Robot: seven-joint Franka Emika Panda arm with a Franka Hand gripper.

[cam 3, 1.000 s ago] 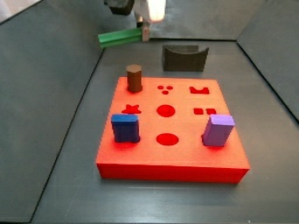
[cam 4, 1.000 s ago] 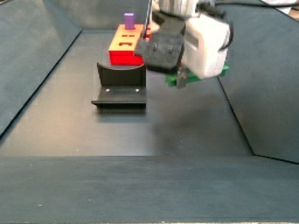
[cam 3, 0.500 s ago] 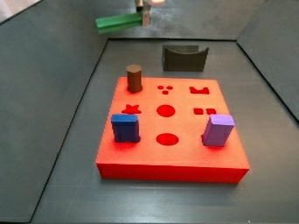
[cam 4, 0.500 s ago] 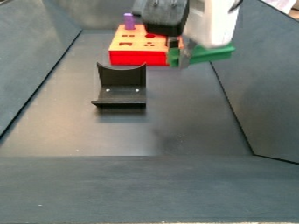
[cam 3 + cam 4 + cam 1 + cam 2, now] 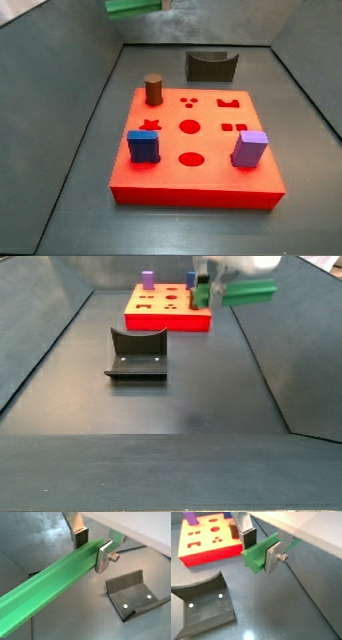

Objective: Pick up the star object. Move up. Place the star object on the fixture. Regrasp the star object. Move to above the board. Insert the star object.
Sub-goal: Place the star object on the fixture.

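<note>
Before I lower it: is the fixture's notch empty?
Empty. The fixture holds nothing; the star bar is clamped in the hand, raised off the floor.

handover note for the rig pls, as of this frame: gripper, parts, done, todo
Gripper: shut on the star object, raised high above the floor, near the top edge in both side views.
Star object: green bar held crosswise between the fingers, clear of everything.
Fixture: empty, on the floor in front of the board.
Board: brown peg, blue peg and purple peg standing on it; star hole free.
Done: pick, lift.
Left: set bar on fixture, regrasp, move above board, insert.
</note>
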